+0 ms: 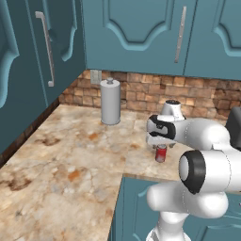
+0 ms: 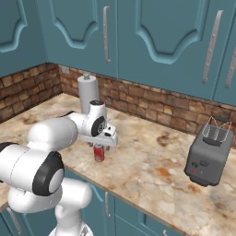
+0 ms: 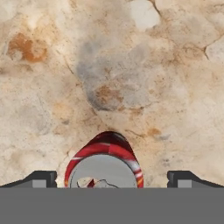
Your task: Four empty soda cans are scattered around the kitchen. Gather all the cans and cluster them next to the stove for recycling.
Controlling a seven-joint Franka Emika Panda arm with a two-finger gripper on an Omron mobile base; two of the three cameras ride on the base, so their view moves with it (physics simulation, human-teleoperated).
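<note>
Teal upper cabinets (image 2: 152,37) with long pale handles run along the far wall above a strip of brown brick backsplash (image 2: 152,103). Below them a mottled beige stone counter (image 1: 70,155) turns a corner, with teal lower cabinet fronts (image 2: 133,214) under its near edge. At far right on the counter sits a dark grey toaster (image 2: 208,154), well apart from the arm's working spot. A tall grey cylinder with a knob on top (image 1: 110,101), possibly a paper towel holder, stands upright near the backsplash, behind and to the left of the hand. One red soda can (image 1: 161,153) with a silver top stands upright close to the counter's near edge, right beneath the hand. The gripper (image 3: 112,178) hangs directly over it, jaws spread wide, one fingertip either side of the can top and not touching it. Bare counter lies all around the can.
</note>
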